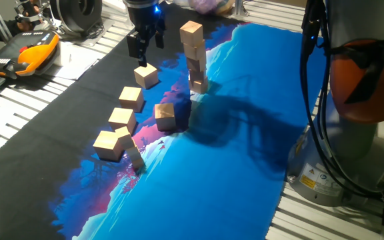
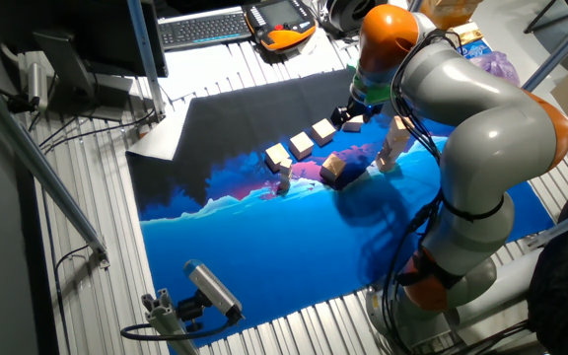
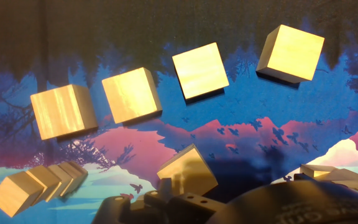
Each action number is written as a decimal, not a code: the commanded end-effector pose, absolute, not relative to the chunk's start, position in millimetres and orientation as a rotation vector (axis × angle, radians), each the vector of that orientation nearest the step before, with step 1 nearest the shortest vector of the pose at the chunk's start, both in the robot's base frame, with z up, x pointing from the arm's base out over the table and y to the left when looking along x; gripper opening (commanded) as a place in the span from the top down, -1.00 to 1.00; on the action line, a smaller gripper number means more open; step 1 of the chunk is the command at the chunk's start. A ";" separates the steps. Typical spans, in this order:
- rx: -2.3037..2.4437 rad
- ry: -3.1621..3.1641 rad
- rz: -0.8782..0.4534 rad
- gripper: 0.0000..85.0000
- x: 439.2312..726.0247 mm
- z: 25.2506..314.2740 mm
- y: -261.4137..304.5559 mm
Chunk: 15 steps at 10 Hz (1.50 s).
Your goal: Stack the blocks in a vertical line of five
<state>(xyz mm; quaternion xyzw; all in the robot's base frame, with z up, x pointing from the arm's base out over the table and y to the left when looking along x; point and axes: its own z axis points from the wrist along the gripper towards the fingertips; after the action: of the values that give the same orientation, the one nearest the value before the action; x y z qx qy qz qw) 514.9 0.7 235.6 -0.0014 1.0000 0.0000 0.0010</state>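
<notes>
One fixed view, left to right: orange-and-black handheld device point(image 1: 35, 53) off the mat, a curved row of four loose light-tan wooden cubes point(image 1: 127, 119) on the black-and-blue printed mat point(image 1: 232, 153), a fifth loose cube point(image 1: 165, 116) beside them, then a leaning stack of five cubes point(image 1: 195, 57). The black two-finger gripper point(image 1: 146, 47) hangs above the row's far end, fingers spread, holding nothing. All three views show the row's top faces; both fixed views show the grey-and-orange arm point(image 2: 481, 108).

text: none legible | robot base point(image 1: 314, 175): yellow warning stickers, print too small to read
</notes>
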 end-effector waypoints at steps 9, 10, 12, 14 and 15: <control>-0.194 3.310 -0.014 1.00 514.8 235.8 0.7; -0.201 3.308 -0.014 1.00 514.7 235.7 0.7; -0.201 3.308 -0.016 1.00 514.7 235.7 0.9; -0.168 3.309 -0.022 1.00 514.7 235.7 1.0; -0.160 3.310 -0.025 1.00 514.8 235.7 1.0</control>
<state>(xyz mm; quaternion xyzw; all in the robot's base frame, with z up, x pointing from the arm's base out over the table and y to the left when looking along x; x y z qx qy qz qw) 514.8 1.0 235.7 -0.0483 0.9951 -0.0074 -0.0860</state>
